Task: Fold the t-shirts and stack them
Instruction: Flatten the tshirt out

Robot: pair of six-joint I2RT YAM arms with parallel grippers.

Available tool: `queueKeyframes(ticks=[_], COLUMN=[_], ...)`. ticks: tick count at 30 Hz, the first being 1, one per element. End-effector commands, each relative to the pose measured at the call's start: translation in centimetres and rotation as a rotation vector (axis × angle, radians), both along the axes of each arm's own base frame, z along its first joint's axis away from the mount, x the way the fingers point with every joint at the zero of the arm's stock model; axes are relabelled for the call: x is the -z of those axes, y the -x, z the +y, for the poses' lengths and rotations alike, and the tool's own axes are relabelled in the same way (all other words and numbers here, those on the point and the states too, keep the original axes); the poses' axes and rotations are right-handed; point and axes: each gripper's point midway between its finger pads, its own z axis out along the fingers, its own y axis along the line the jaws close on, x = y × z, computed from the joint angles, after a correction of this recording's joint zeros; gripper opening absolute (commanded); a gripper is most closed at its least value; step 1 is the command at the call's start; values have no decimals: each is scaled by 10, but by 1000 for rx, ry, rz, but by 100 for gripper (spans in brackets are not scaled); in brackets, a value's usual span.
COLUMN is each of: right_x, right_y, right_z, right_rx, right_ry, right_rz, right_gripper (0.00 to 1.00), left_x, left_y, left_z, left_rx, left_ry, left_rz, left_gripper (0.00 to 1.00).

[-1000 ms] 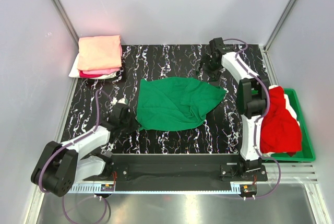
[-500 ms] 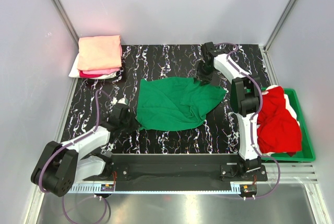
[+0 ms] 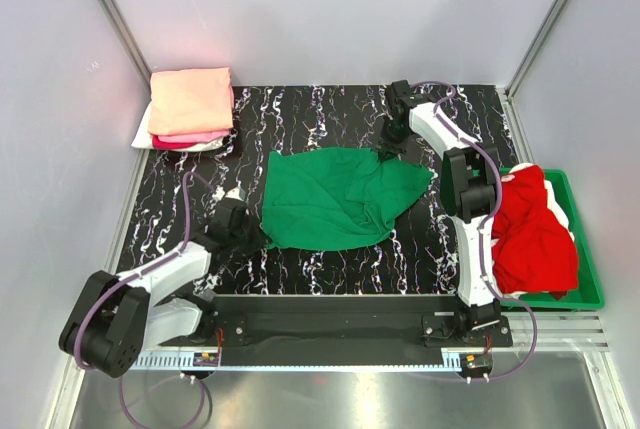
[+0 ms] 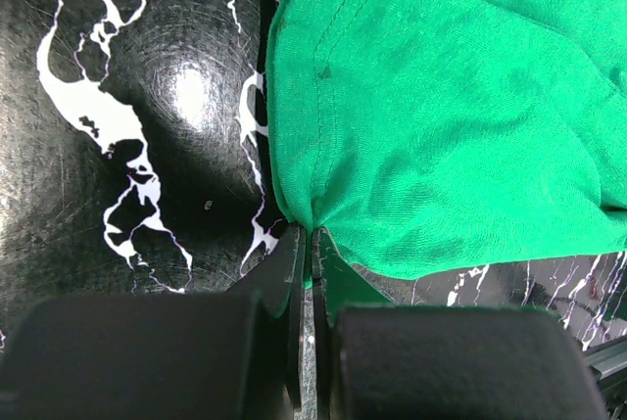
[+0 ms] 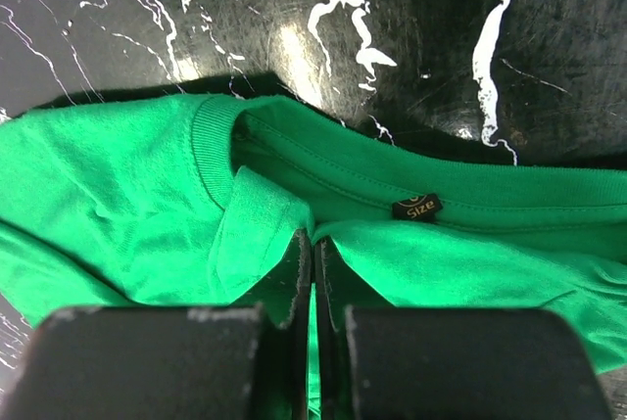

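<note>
A bright green t-shirt (image 3: 340, 197) lies spread and rumpled in the middle of the black marbled table (image 3: 330, 259). My left gripper (image 3: 252, 237) is shut on its near left edge (image 4: 392, 146), cloth pinched between the jaws. My right gripper (image 3: 385, 152) is shut on the cloth by the collar (image 5: 323, 161) at the far right, near the size label (image 5: 416, 208). Folded salmon-peach (image 3: 190, 99), hot pink (image 3: 185, 137) and white (image 3: 145, 134) t-shirts are stacked at the far left corner. A red t-shirt (image 3: 540, 239) is heaped in the bin.
A green plastic bin (image 3: 590, 269) stands off the table's right edge, beside the right arm. White cloth (image 3: 560, 207) shows under the red heap. Grey walls close in the back and both sides.
My right gripper has come down and leftward onto the green t-shirt's collar and closed on it. The left gripper has kept its hold and not moved.
</note>
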Motion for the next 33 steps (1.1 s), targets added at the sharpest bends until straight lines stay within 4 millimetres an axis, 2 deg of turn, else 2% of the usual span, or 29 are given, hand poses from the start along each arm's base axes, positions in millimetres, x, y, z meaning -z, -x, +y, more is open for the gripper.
queueKeyframes(ticks=[1, 2, 3, 4, 5, 6, 7, 8, 10, 11, 12, 13, 14, 15, 16, 17, 18, 19, 21, 22, 24, 25, 26, 27, 29, 32, 33], right_x=[-34, -55, -65, -75, -106, -120, -134, -169, -198, -233, -247, -274, -287, -287, -302, -336, -347, -369, -401, -424, -457, -478, -489, -508, -519, -539, -548], right_y=[3, 5, 8, 13, 17, 21, 28, 37, 54, 69, 80, 104, 116, 125, 137, 164, 178, 207, 235, 264, 289, 307, 312, 324, 312, 285, 279], right_z=[-6, -7, -10, -14, -17, -23, -26, -32, -42, -47, -51, -60, -65, -67, -71, -84, -91, -101, -117, -127, -142, -150, -156, -162, -164, -169, -170], right_rx=[-16, -22, -18, -16, -14, -7, -6, -1, 11, 20, 30, 54, 66, 75, 82, 111, 124, 139, 184, 202, 246, 266, 287, 303, 300, 332, 339], right_ry=[18, 13, 18, 19, 3, -1, -3, -15, -6, -18, -25, -33, -45, -56, -69, -79, -80, -97, -102, -126, -131, -142, -124, -127, -76, 3, 17], right_rz=[-57, -94, -110, -123, -185, -210, -232, -304, -357, -438, -471, -548, -594, -627, -687, -811, -857, -954, -1093, -1206, -1352, -1425, -1462, -1511, -1515, -1520, -1537], right_gripper=[0, 0, 0, 0, 0, 0, 0, 0, 0, 0, 0, 0, 0, 0, 0, 0, 0, 0, 0, 0, 0, 0, 0, 0, 0, 0, 0], left_x=[-5, -14, -17, -35, -61, -68, -97, -132, -169, -185, -220, -237, -256, -286, -305, -321, -336, -371, -404, -431, -458, -468, -490, -497, -518, -527, -528], left_y=[2, -2, 3, 1, -10, -1, -3, -11, -1, 1, 5, 9, 13, 22, 27, 33, 39, 52, 68, 81, 94, 98, 109, 108, 110, 93, 81], left_z=[3, 3, 6, 7, 9, 16, 18, 23, 31, 35, 38, 40, 43, 47, 49, 50, 53, 58, 59, 64, 67, 69, 77, 77, 87, 87, 82], left_rx=[8, 16, 22, 20, 9, 7, 4, -16, -19, -15, -15, -11, -1, 0, 6, 32, 36, 38, 83, 81, 104, 103, 92, 93, 55, 36, 44], left_ry=[-11, -18, -33, -26, -38, -67, -51, -63, -73, -88, -82, -79, -83, -67, -58, -62, -60, -33, -21, -4, -4, -9, -20, -30, -63, -108, -118], left_rz=[-16, -40, -25, -70, -134, -112, -184, -261, -309, -336, -383, -416, -457, -523, -571, -621, -661, -756, -864, -941, -1027, -1058, -1125, -1140, -1198, -1203, -1192], left_gripper=[0, 0, 0, 0, 0, 0, 0, 0, 0, 0, 0, 0, 0, 0, 0, 0, 0, 0, 0, 0, 0, 0, 0, 0, 0, 0, 0])
